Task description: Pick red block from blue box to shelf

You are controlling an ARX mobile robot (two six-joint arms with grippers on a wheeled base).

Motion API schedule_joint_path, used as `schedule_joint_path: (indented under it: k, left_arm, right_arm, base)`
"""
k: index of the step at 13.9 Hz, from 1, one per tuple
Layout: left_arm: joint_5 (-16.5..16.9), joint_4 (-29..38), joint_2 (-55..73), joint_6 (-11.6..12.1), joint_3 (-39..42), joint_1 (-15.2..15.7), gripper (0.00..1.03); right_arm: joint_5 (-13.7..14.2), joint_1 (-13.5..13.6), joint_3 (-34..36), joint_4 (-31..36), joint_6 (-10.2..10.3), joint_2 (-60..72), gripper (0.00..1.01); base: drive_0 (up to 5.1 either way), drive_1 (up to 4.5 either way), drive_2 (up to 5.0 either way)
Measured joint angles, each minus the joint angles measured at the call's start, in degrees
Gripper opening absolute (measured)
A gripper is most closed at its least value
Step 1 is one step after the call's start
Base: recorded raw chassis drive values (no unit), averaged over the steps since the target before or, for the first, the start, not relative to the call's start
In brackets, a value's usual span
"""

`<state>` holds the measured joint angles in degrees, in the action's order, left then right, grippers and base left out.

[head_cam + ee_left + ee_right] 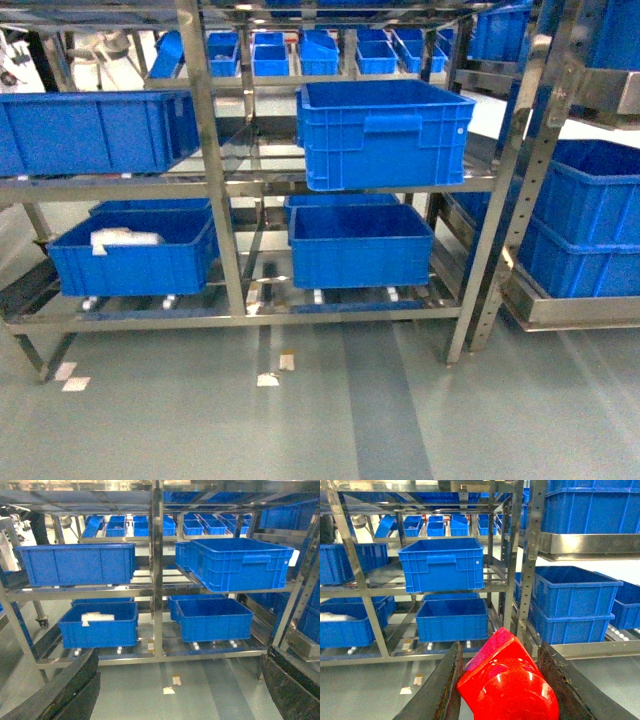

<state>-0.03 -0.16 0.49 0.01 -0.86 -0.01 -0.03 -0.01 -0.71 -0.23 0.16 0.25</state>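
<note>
Gripping a small glossy red plastic block (507, 685), the right pincer (500, 680) is seen pinching it between two dark fingers (442, 690), stud facing the camera. The shiny stainless-steel shelf (210, 180) with perforated posts lies straight ahead of the held block, well apart, so the right arm is judged the one to reach forward. The left pincer (175, 690) is spread, with nothing between its dark fingers (75, 685). One red block is counted. Several royal-blue ribbed crates (385, 130) sit on the tiers; four are nearest. No light turquoise box is visible.
</note>
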Motion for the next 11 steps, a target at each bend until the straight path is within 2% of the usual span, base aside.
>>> schedule_joint_path:
  k: [11]
  left_arm:
    - [-0.02, -0.07, 0.0, 0.0, 0.0, 0.0, 0.98]
  right_arm:
    - [0.02, 0.0, 0.0, -0.17, 0.0, 0.0, 0.38]
  base:
    - [0.0, 4.36, -4.3]
